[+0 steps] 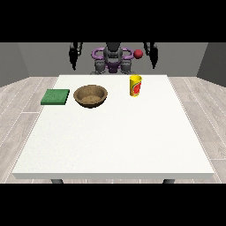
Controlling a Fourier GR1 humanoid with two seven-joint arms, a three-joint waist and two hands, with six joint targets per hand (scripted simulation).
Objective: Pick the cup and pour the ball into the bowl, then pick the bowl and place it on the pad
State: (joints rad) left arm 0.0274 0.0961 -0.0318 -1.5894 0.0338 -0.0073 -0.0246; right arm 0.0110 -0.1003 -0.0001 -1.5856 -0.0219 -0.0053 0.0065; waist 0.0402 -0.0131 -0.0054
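Observation:
A yellow cup with a red label stands upright on the far right part of the white table. A small red ball shows above the cup, at the height of the robot's chest and just beside the hand at the view's right. That hand is raised behind the table's far edge with its fingers straight, holding nothing. The hand at the view's left is raised the same way. A brown wooden bowl sits left of the cup. A green pad lies flat left of the bowl.
The robot's torso stands behind the middle of the table's far edge. Grey plank floor surrounds the table. The cup, bowl and pad all lie in the far third of the table.

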